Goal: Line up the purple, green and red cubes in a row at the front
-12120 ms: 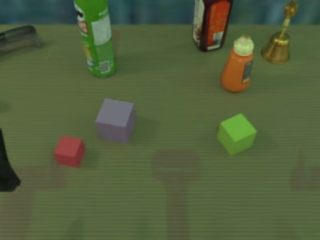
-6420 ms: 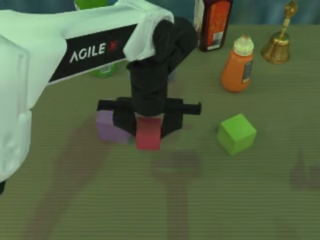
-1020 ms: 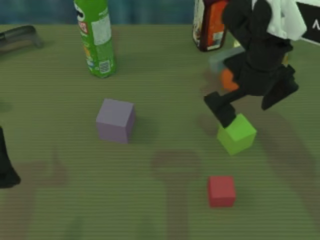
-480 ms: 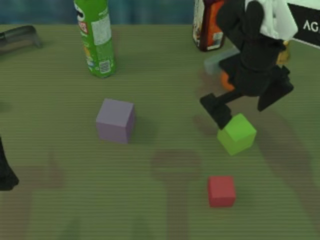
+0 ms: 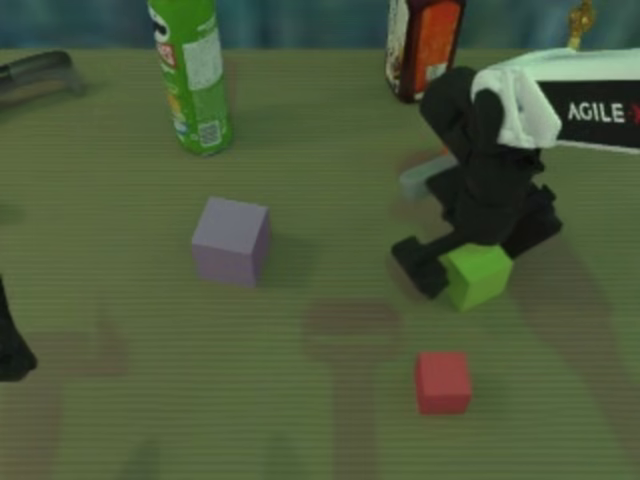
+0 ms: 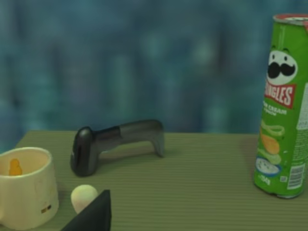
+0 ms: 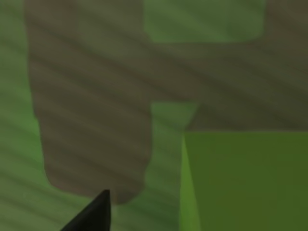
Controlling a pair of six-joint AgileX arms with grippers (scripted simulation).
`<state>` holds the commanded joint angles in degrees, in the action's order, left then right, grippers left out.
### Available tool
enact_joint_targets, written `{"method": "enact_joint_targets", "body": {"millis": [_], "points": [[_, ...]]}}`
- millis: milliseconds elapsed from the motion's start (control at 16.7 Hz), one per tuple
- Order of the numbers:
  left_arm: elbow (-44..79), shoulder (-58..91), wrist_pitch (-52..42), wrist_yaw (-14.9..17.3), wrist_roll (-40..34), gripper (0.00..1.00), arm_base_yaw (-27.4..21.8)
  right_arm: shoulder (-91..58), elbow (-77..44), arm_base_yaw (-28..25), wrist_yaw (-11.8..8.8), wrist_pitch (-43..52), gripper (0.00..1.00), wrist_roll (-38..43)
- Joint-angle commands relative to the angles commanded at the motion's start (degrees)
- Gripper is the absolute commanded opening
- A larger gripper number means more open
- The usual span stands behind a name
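Descent has brought my right hand (image 5: 476,262) open astride the green cube (image 5: 478,276), ready to grip it.

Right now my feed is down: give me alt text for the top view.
The right gripper is down over the green cube, open, a finger on either side. The red cube sits nearer the front, the purple cube apart to the left. The left arm is parked at the left edge.

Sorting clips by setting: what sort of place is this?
Likely a rendered tabletop test scene, not a real room: an olive table with plain cubes such as the purple cube, a crisps can, and a blurred blue backdrop.
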<state>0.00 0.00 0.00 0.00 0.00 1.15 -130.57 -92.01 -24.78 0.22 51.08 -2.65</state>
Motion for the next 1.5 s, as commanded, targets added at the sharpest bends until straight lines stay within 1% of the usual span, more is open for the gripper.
{"method": "enact_joint_targets", "body": {"millis": [120,300,1080,1140,1500], "points": [[0.0,0.0,0.0,0.0,0.0,1.00,0.0,-0.8,1.1,0.0,0.0,-1.6,1.00,0.0],[0.0,0.0,0.0,0.0,0.0,1.00,0.0,-0.8,1.2,0.0,0.0,-1.7,1.00,0.0],[0.0,0.0,0.0,0.0,0.0,1.00,0.0,-0.8,1.2,0.0,0.0,-1.7,0.02,0.0],[0.0,0.0,0.0,0.0,0.0,1.00,0.0,-0.8,1.2,0.0,0.0,-1.7,0.00,0.0],[0.0,0.0,0.0,0.0,0.0,1.00,0.0,-0.8,1.2,0.0,0.0,-1.7,0.00,0.0]]}}
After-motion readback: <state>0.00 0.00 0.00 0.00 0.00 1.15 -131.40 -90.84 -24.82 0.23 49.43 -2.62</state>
